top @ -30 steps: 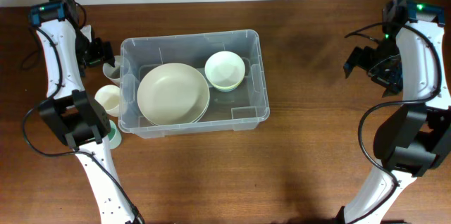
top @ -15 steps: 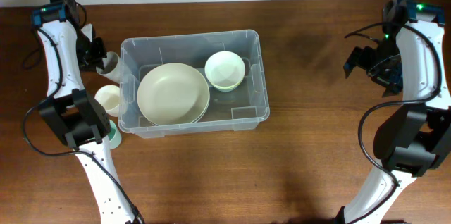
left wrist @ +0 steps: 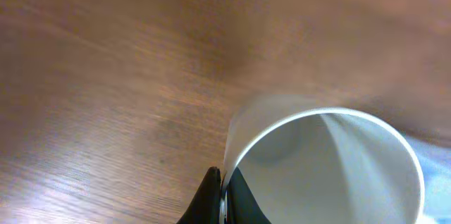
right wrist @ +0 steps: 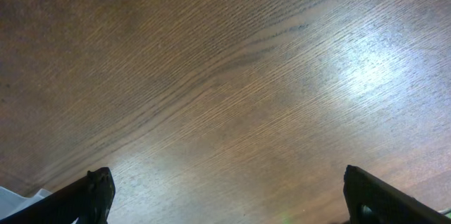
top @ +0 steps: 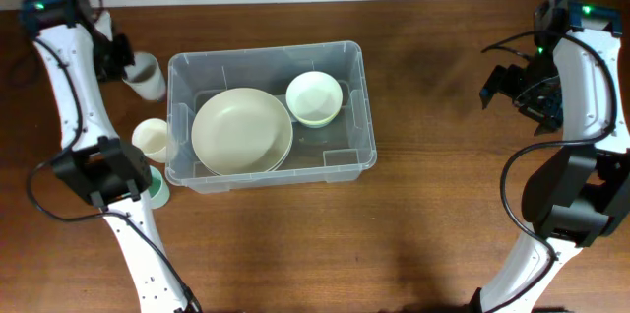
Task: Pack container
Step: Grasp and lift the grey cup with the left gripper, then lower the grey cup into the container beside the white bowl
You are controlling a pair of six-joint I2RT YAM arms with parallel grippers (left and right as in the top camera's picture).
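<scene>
The cup (left wrist: 331, 175), judged light and slippery, is clamped at its rim by the left hand (left wrist: 224, 194); the right hand (right wrist: 236, 197) is spread apart.

Plate (top: 241, 132) and bowl (top: 314, 97) crowd the container (top: 368, 106); its near-right corner lies open.

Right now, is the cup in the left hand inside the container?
No, the cup pinched by the left hand is outside the container, beyond its left wall.

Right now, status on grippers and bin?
Left gripper shut on cup, left of bin. Right gripper open over table. Bin holds plate, bowl; open top unobstructed.
</scene>
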